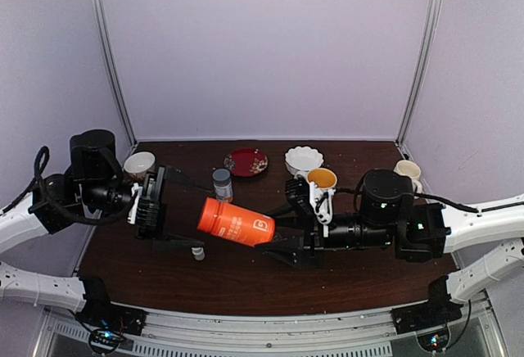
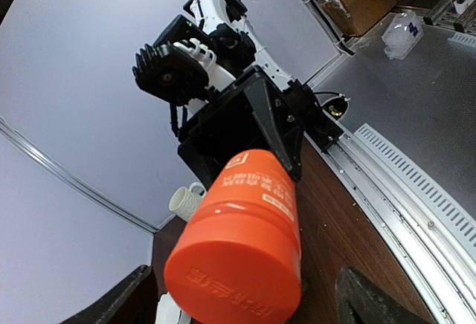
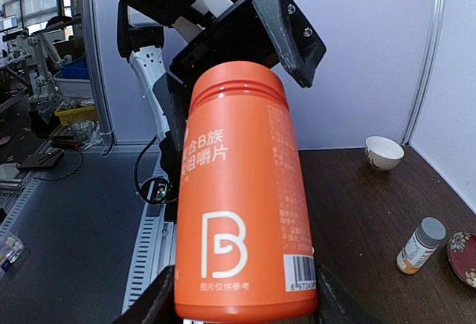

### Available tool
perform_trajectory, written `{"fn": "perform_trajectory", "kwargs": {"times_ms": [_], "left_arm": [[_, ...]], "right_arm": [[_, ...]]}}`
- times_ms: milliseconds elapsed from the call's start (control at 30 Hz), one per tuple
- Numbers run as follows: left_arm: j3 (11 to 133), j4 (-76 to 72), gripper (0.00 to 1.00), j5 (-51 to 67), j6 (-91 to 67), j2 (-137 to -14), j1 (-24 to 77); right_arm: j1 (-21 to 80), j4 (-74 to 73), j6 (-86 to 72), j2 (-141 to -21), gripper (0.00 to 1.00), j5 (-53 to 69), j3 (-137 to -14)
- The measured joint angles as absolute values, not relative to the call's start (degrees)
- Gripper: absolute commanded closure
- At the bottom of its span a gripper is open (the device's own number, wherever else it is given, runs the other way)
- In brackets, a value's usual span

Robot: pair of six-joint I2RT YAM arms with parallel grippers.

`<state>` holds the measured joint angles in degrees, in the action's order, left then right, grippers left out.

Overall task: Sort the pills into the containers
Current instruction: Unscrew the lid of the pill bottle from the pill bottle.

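Orange pill bottle (image 1: 236,222) (capped, contents unseen) clamped in right gripper (image 1: 270,230); left gripper (image 1: 193,216) wide open around cap (image 2: 234,283).

Top camera looks down; both wrist cameras closely share the orange bottle (image 1: 236,222).

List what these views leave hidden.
Pills: none visible; the opaque orange bottle hides its contents in all views.
Pill box: no view shows it.
Left fingers: cut off by the left wrist view's bottom edge.
White speck: too small to identify, top view.
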<state>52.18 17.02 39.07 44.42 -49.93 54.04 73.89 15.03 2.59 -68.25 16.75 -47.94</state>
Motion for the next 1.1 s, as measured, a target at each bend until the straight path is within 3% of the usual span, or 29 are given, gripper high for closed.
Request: {"fn": "perform_trajectory", "kwargs": {"times_ms": [267,400,667,933,1100], "left_arm": [[52.2,15.9,0.27,40.1,43.0,-50.5,54.0],[52.2,15.9,0.40,40.2,42.3,-50.8,54.0],[52.2,14.2,0.83,40.4,37.8,-50.8,54.0],[52.3,8.2,1.00,37.8,18.0,-52.9,53.6],[57.1,8.2,0.99,30.4,-3.9,-56.3,53.6]], "right_arm": [[73.9,14.1,2.8,-68.5,1.00,16.8,-48.7],[73.9,13.4,2.8,-68.9,1.00,16.8,-48.9],[73.9,13.0,3.3,-69.2,1.00,16.5,-49.3],[73.8,12.3,15.6,-67.8,1.00,10.4,-49.6],[73.7,15.4,27.1,-66.5,1.00,1.0,-48.9]]}}
